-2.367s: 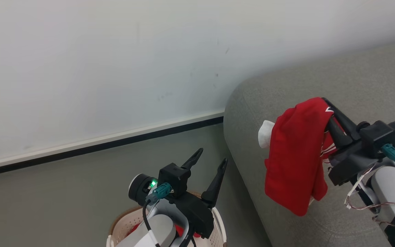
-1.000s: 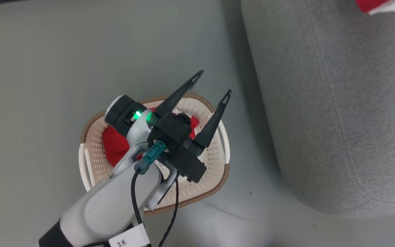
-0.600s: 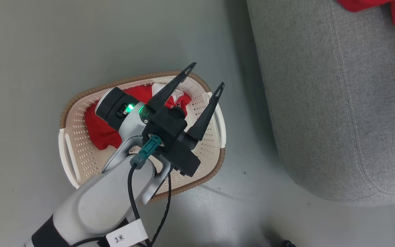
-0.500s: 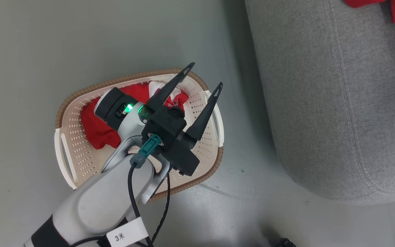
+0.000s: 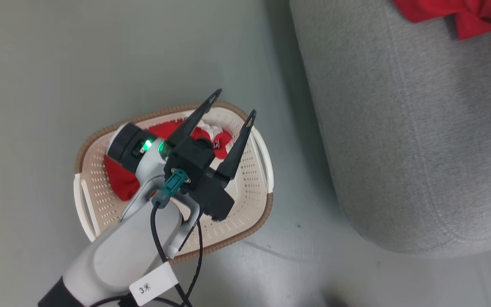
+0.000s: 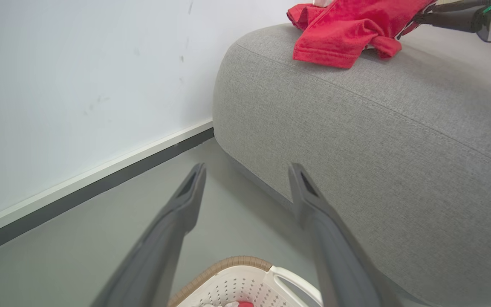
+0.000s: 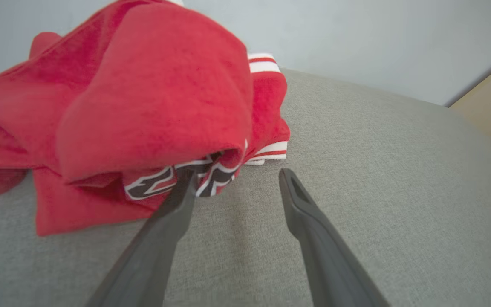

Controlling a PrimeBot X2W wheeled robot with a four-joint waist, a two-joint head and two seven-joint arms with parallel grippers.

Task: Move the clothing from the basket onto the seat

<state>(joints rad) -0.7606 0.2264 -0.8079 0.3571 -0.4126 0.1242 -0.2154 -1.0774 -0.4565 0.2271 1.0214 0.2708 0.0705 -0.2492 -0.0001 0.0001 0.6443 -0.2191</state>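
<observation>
While right tool (image 7: pixel 238 172) gapes, jersey (image 7: pixel 151 98) beside it

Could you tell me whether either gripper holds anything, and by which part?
Nothing is held. The left gripper is open above the cream perforated basket; the right gripper is open beside the red jersey on the grey couch.

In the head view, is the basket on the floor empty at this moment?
No, a red garment lies inside the basket, partly hidden by the open left end effector above it.
</observation>
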